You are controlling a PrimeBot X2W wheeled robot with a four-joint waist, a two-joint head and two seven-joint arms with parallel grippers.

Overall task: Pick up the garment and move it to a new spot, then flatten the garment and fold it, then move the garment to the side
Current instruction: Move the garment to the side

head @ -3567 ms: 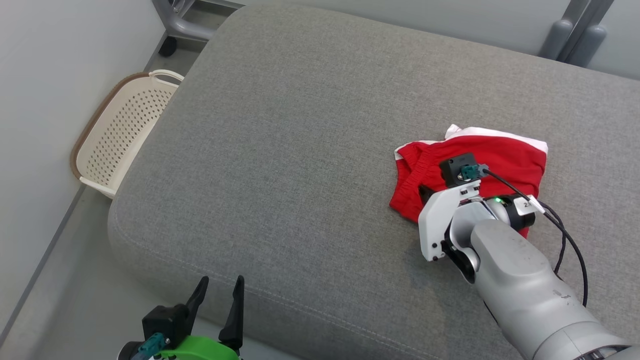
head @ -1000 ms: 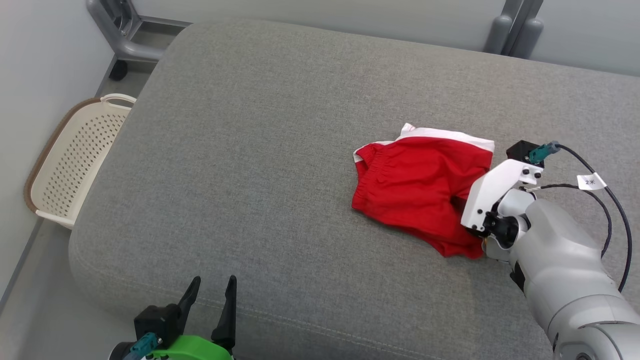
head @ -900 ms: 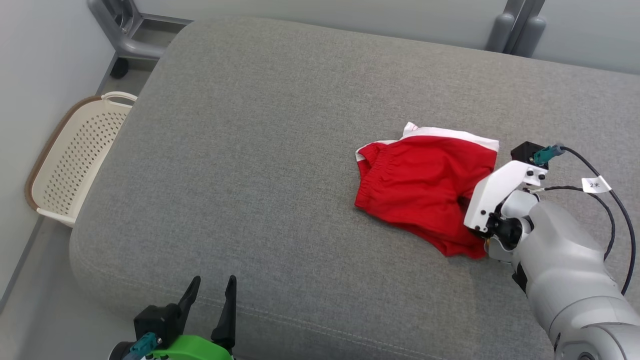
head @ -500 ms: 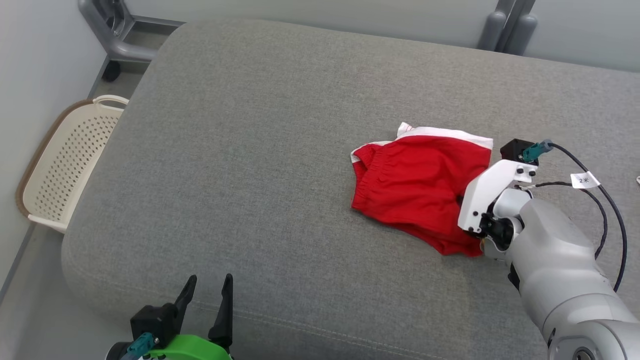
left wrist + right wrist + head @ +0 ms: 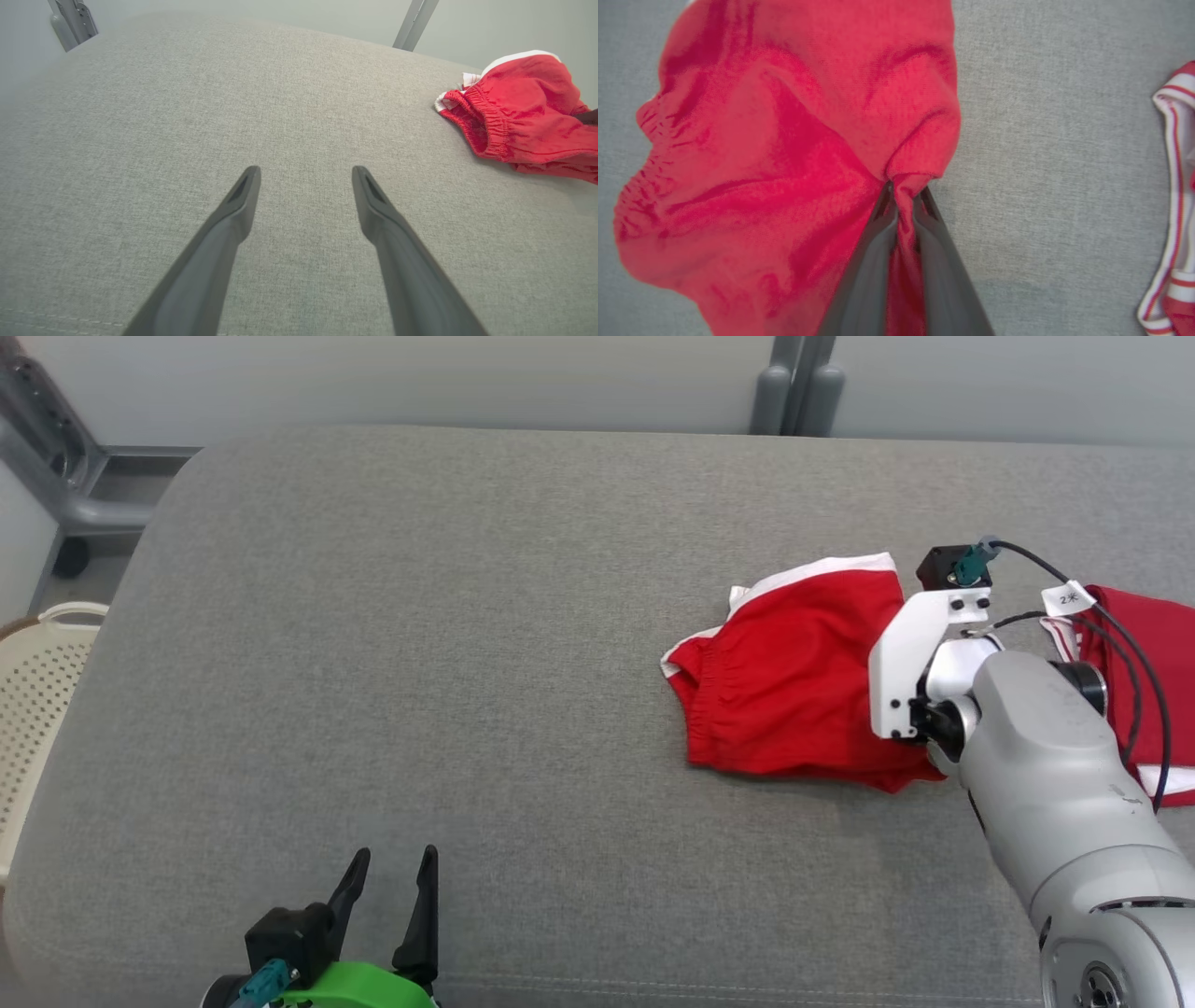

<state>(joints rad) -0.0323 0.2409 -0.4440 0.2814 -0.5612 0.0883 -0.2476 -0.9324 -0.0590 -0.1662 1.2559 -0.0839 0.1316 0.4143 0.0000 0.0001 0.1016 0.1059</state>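
Observation:
The garment [image 5: 794,681], red shorts with a white band and an elastic waist, lies crumpled on the grey cushion [image 5: 467,663], right of the middle. My right gripper [image 5: 903,191] is shut on a pinched fold at its right side, and red cloth runs down between the two fingers. In the head view my white wrist housing [image 5: 910,658] covers that spot. My left gripper [image 5: 396,852] hangs open over the cushion's near edge, far left of the garment [image 5: 518,116]. Nothing lies between its fingers [image 5: 233,219].
A second red piece with white stripes [image 5: 1144,644] lies just right of my right arm, its edge [image 5: 1174,186] a short way from the held fold. A cream perforated basket [image 5: 37,709] stands on the floor at the left. Grey metal frames [image 5: 56,476] stand behind the cushion.
My right gripper has shut on the garment's right side, bunching the cloth there. The head camera has swung right, bringing the striped piece into view. The left gripper stays open.

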